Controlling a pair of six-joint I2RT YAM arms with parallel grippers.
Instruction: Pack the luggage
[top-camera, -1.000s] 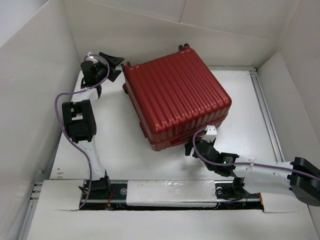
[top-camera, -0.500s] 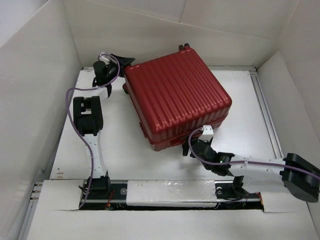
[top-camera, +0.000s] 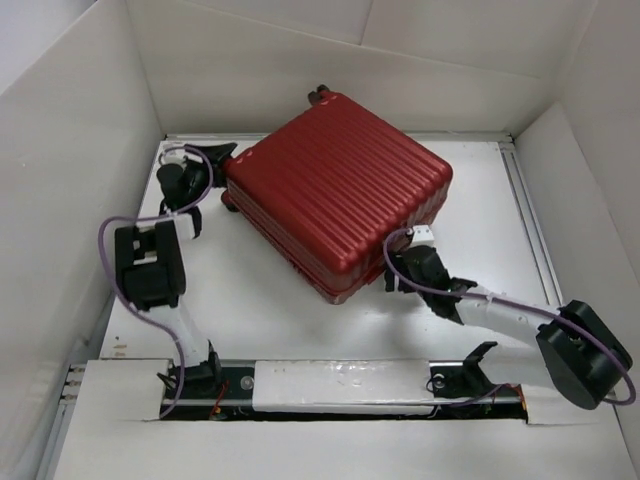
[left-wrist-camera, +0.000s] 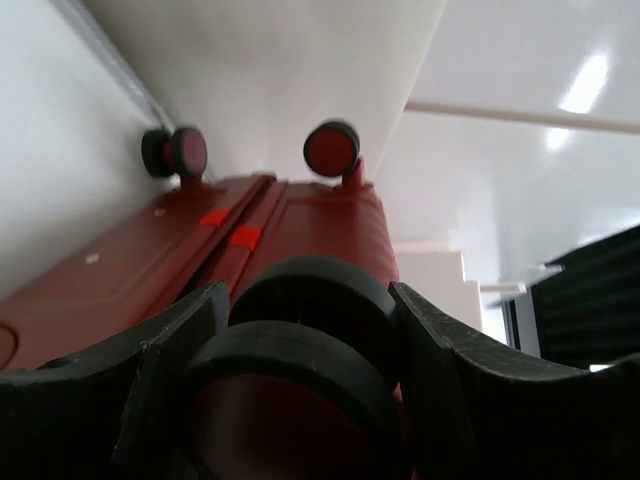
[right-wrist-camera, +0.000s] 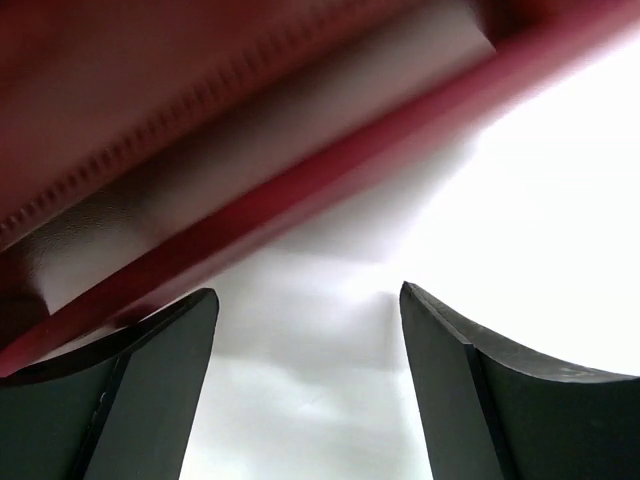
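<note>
Left end effector (left-wrist-camera: 308, 295): grasping luggage (top-camera: 335, 195) corner wheel (left-wrist-camera: 300, 335); advise squeezing squarely and dragging slowly, lest the round wheel slip. Right end effector (right-wrist-camera: 305, 300): released, empty, beside near edge (right-wrist-camera: 300, 200); should brace it.

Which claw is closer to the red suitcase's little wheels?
Left. The left gripper clasps a wheel at the far-left corner of the suitcase; the right gripper sits open at its near edge.
</note>
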